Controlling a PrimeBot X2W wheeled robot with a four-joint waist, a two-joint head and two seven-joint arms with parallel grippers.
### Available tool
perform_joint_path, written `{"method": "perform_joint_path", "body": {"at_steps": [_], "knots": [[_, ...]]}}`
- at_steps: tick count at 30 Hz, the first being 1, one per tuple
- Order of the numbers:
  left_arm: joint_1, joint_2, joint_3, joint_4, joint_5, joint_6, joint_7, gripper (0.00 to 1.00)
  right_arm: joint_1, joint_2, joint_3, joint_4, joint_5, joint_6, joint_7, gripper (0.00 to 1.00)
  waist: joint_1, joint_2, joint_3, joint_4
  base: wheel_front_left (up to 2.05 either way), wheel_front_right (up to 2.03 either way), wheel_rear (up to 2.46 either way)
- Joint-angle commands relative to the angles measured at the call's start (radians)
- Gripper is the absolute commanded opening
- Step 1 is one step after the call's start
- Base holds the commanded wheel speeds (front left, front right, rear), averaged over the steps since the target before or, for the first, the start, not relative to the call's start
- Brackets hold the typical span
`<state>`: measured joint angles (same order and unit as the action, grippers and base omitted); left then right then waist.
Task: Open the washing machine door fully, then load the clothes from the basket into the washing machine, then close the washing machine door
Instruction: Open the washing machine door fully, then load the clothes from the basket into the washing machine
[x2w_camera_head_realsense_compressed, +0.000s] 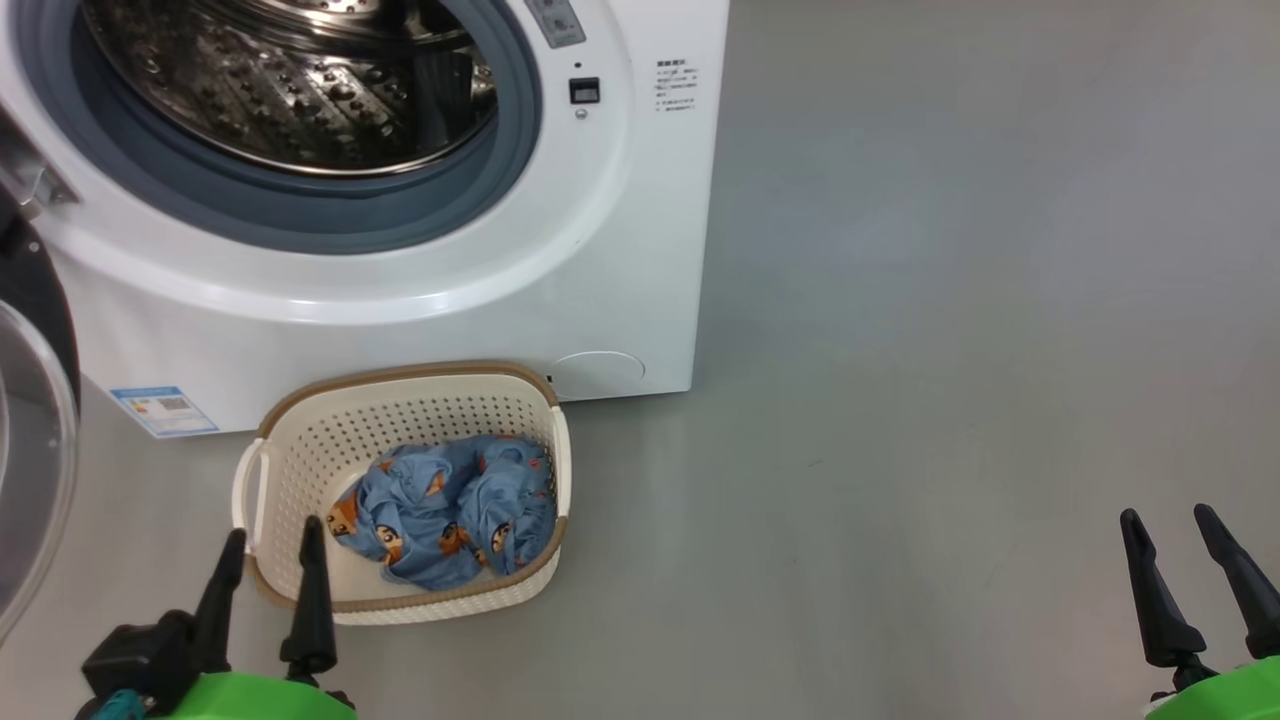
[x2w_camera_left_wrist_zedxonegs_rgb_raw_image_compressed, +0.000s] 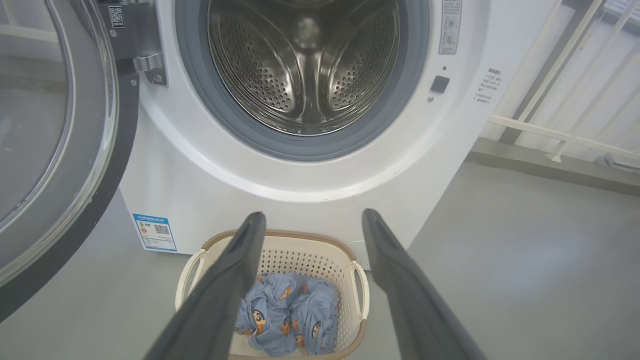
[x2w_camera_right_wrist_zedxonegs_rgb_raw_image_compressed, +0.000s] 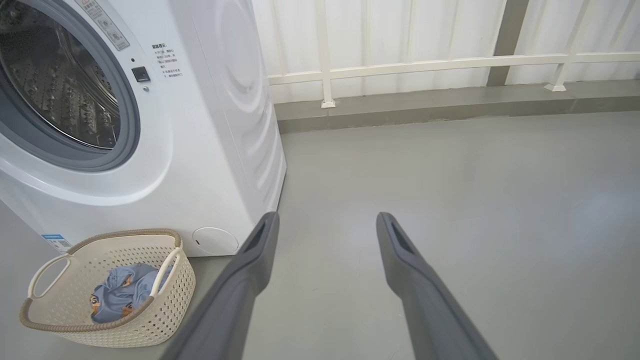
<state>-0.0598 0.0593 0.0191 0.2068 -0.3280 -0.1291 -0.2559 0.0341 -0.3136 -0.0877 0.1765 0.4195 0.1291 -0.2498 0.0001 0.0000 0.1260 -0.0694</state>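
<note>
The white washing machine (x2w_camera_head_realsense_compressed: 620, 250) (x2w_camera_left_wrist_zedxonegs_rgb_raw_image_compressed: 210, 175) (x2w_camera_right_wrist_zedxonegs_rgb_raw_image_compressed: 210, 140) stands with its steel drum (x2w_camera_left_wrist_zedxonegs_rgb_raw_image_compressed: 305, 70) exposed. Its round black washing machine door (x2w_camera_head_realsense_compressed: 35, 400) (x2w_camera_left_wrist_zedxonegs_rgb_raw_image_compressed: 55, 145) hangs swung open at the left. On the floor before it sits the cream basket (x2w_camera_head_realsense_compressed: 300, 460) (x2w_camera_left_wrist_zedxonegs_rgb_raw_image_compressed: 305, 255) (x2w_camera_right_wrist_zedxonegs_rgb_raw_image_compressed: 165, 305), and light-blue printed clothes (x2w_camera_head_realsense_compressed: 450, 510) (x2w_camera_left_wrist_zedxonegs_rgb_raw_image_compressed: 290, 315) (x2w_camera_right_wrist_zedxonegs_rgb_raw_image_compressed: 120, 290) lie bunched inside. My left gripper (x2w_camera_head_realsense_compressed: 270, 545) (x2w_camera_left_wrist_zedxonegs_rgb_raw_image_compressed: 312, 220) hovers open over the basket's near left edge, empty. My right gripper (x2w_camera_head_realsense_compressed: 1168, 522) (x2w_camera_right_wrist_zedxonegs_rgb_raw_image_compressed: 325, 220) is open and empty over bare floor, far right of the basket.
Grey floor (x2w_camera_head_realsense_compressed: 950, 350) spreads to the right of the machine. A white railing (x2w_camera_right_wrist_zedxonegs_rgb_raw_image_compressed: 425, 65) and a low grey kerb (x2w_camera_right_wrist_zedxonegs_rgb_raw_image_compressed: 450, 105) run behind and to the right. A blue label sticker (x2w_camera_head_realsense_compressed: 165, 410) marks the machine's lower front.
</note>
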Motion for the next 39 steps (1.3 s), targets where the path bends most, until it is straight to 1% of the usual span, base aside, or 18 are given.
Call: {"method": "perform_joint_path", "body": {"at_steps": [1,16,24,33,39], "knots": [[-0.019,0.021,0.025,-0.021,0.013,-0.001,-0.006,1.0,-0.031,-0.022,0.009,-0.02,-0.001,0.002,-0.012,1.0,-0.0001,0.0,0.001,-0.006,0.0,0.0,0.0],[-0.022,0.009,0.004,-0.027,0.019,-0.001,-0.006,1.0,-0.032,-0.019,0.002,-0.024,-0.003,0.002,-0.012,1.0,-0.0001,0.0,0.001,-0.008,0.0,0.0,0.0],[-0.023,0.015,-0.012,-0.019,-0.011,-0.001,-0.006,1.0,-0.035,-0.02,0.008,-0.025,-0.003,0.002,-0.012,1.0,-0.0001,0.0,0.004,-0.007,0.02,-0.07,0.05],[-0.031,0.024,-0.025,-0.017,-0.025,-0.002,-0.006,1.0,-0.034,-0.016,0.012,-0.027,-0.007,0.002,-0.012,1.0,-0.0001,0.0,0.012,-0.008,0.59,-1.19,0.6],[-0.038,0.027,-0.029,-0.02,-0.009,-0.002,-0.006,1.0,-0.04,-0.018,0.014,-0.028,-0.003,0.002,-0.012,1.0,-0.0001,0.0,0.022,-0.008,0.9,-1.49,0.6]]}}
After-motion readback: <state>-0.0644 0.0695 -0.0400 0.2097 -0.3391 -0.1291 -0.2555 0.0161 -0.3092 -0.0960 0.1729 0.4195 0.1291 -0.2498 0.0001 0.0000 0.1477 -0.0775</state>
